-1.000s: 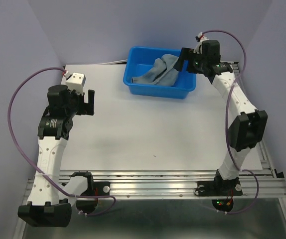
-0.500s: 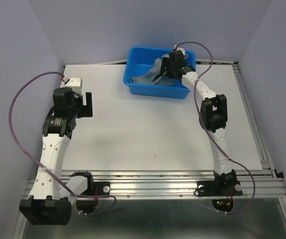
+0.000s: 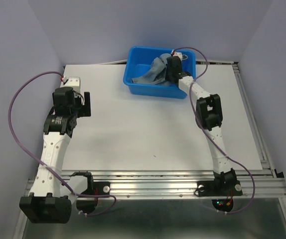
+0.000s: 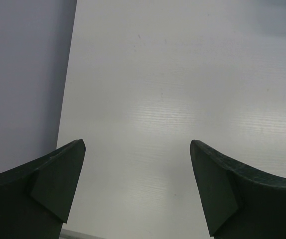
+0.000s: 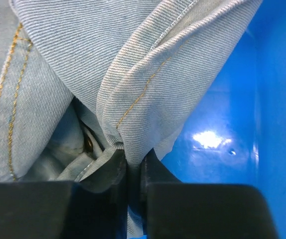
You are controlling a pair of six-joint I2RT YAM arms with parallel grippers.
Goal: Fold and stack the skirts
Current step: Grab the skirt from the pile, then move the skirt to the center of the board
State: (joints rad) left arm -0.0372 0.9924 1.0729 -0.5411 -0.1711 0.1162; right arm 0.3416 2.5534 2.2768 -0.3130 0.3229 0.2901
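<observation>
A crumpled grey-blue denim skirt (image 3: 155, 70) lies inside the bright blue tub (image 3: 155, 90) at the back of the table. My right gripper (image 3: 172, 71) reaches down into the tub and is shut on a fold of the skirt (image 5: 148, 99); the cloth is pinched between its black fingers (image 5: 114, 169), with yellow stitching and a metal button visible beside them. My left gripper (image 3: 85, 103) hovers over the left side of the white table, far from the tub. It is open, with only bare table between its fingertips (image 4: 58, 179).
The tub's glossy blue wall (image 5: 277, 99) stands close on the right of the right gripper. The purple side wall (image 4: 23, 74) meets the table's left edge near the left gripper. Metal rails (image 3: 158, 181) run along the near edge.
The right arm swung left from beside the tub and down into it, then its jaws closed on a fold of the skirt. The left arm shifted only slightly.
</observation>
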